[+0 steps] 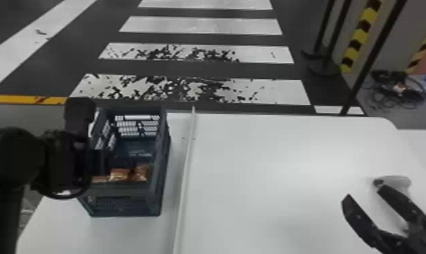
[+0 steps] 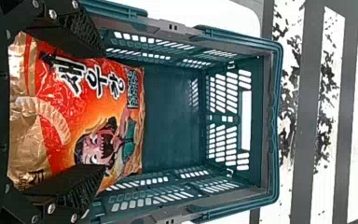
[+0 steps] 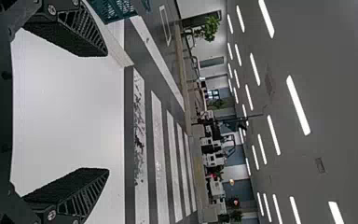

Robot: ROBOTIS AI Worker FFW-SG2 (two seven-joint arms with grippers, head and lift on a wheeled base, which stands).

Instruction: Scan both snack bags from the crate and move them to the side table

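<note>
My left gripper (image 1: 99, 162) is over the left side of the dark blue-green crate (image 1: 155, 196), near its front end. Orange-brown snack packaging (image 1: 119, 174) lies at that end of the crate; how many bags it makes up, I cannot tell. In the left wrist view an orange-red snack bag (image 2: 93, 112) spans the space between the widely parted fingers of my left gripper (image 2: 95, 111), which partly cover its edges. Over the right part of the white table, my right gripper (image 1: 361, 192) is open and holds nothing; the right wrist view shows the same gripper (image 3: 107, 112) above the white surface.
A raised pale strip (image 1: 185, 162) runs front to back across the table (image 1: 263, 175), just right of the crate. Behind one right finger is a grey rounded shape (image 1: 400, 181) that I cannot identify. Black poles (image 1: 374, 57) stand beyond the table at the right.
</note>
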